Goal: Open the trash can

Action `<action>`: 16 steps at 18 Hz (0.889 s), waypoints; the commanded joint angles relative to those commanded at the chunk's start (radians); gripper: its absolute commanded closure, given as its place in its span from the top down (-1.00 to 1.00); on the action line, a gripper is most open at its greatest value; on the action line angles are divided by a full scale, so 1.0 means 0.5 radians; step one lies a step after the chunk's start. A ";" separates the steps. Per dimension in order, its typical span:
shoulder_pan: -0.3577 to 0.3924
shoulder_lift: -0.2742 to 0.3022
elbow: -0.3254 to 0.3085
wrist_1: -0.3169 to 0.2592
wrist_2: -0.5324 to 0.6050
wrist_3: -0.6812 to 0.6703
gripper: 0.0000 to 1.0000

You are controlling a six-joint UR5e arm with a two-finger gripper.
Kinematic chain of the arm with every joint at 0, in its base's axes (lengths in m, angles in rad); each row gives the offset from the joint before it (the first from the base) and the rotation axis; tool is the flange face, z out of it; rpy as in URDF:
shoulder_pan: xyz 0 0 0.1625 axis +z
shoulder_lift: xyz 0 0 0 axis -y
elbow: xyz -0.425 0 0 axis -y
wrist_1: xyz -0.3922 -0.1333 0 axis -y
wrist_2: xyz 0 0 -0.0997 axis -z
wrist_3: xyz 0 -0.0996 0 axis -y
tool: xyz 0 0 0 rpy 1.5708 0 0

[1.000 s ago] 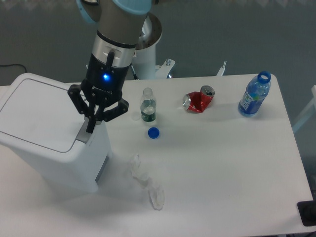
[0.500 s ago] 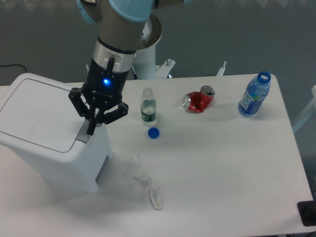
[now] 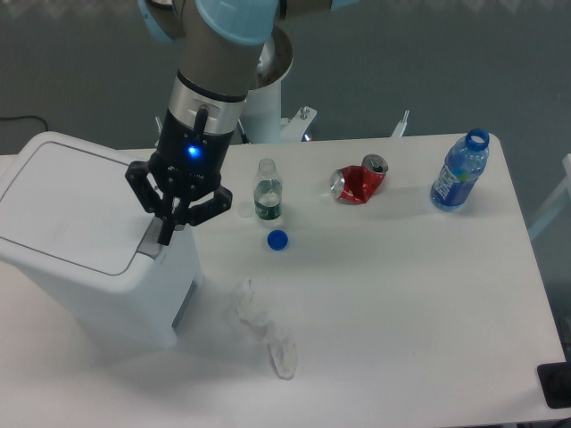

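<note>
The trash can is a large white boxy bin at the left of the table, its flat lid down. Its grey push latch sits at the lid's right edge. My gripper hangs at a slant over that latch with its fingers closed together, the tips touching or just above the latch. Nothing is held between the fingers.
A small clear bottle stands mid-table with a blue cap in front of it. A crushed red can lies further right. A blue bottle stands at the far right. A crumpled clear plastic bottle lies near the front.
The gripper has barely moved over the latch. The lid has stayed down.
</note>
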 joint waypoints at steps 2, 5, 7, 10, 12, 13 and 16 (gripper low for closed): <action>0.000 -0.003 -0.003 0.000 0.000 0.000 -1.00; 0.000 -0.009 0.000 0.000 0.000 0.003 -1.00; 0.000 -0.012 0.000 0.000 0.003 0.006 -1.00; 0.003 -0.003 0.000 0.000 -0.003 0.018 -1.00; 0.015 0.003 0.015 0.003 -0.009 0.049 -0.64; 0.018 0.003 0.024 0.003 -0.009 0.070 -0.38; 0.067 0.012 0.028 0.003 -0.006 0.147 0.14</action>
